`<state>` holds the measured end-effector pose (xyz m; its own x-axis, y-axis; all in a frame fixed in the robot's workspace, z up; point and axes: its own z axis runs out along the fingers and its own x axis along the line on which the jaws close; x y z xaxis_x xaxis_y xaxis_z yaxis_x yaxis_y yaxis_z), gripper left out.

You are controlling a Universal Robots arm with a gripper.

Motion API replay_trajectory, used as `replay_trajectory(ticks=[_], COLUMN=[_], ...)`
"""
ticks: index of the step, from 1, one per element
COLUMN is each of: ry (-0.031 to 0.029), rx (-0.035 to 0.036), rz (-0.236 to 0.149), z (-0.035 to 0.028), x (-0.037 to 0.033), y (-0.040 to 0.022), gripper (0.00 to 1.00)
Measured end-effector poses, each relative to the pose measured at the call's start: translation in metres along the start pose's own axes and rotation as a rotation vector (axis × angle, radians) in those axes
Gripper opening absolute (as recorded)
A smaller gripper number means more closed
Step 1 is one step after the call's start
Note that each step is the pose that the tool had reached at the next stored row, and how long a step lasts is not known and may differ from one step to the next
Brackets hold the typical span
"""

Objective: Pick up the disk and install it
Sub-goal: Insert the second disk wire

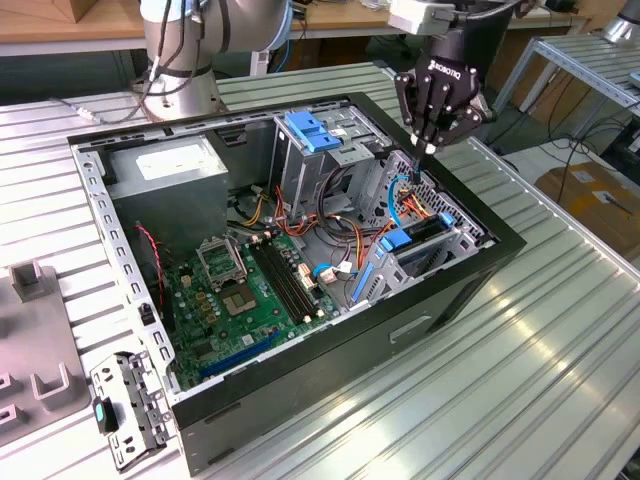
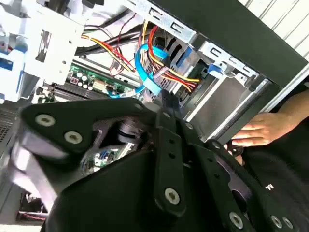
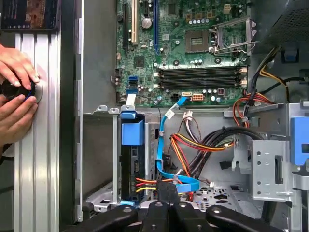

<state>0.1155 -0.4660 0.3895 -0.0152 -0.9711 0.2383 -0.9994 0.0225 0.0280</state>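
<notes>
The end effector (image 1: 428,148) hangs over the open computer case (image 1: 440,310), at the end of the case nearest the desk's (image 1: 560,340) far edge. Its fingers (image 2: 166,108) are clenched to a point, and I see nothing held between them.

A dark flat slab (image 3: 129,169) stands on its edge in the metal drive cage (image 1: 440,255), under a blue latch (image 3: 133,131). I think this is the disk, but its label is hidden, so I cannot be sure.

Things could go wrong here. A blue flat cable (image 3: 166,145) and a bunch of red and yellow wires (image 3: 193,145) lie right under the fingertips. The fingers could hook a wire and pull its plug loose. They could also bump the cage's thin metal walls, because the gap there is tight.

There is more open room over the green motherboard (image 1: 250,290), but its small parts break easily.

A person's hands (image 3: 17,67) rest on the desk just beside the case wall. A wide swing of the arm could hit them.
</notes>
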Motion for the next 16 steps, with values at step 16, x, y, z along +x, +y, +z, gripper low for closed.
replay_trajectory(ticks=[16], ry=[0.0890], rx=[0.0013], rz=[0.003], z=[0.0192], x=[-0.0103], y=[-0.0030], gripper=[0.16])
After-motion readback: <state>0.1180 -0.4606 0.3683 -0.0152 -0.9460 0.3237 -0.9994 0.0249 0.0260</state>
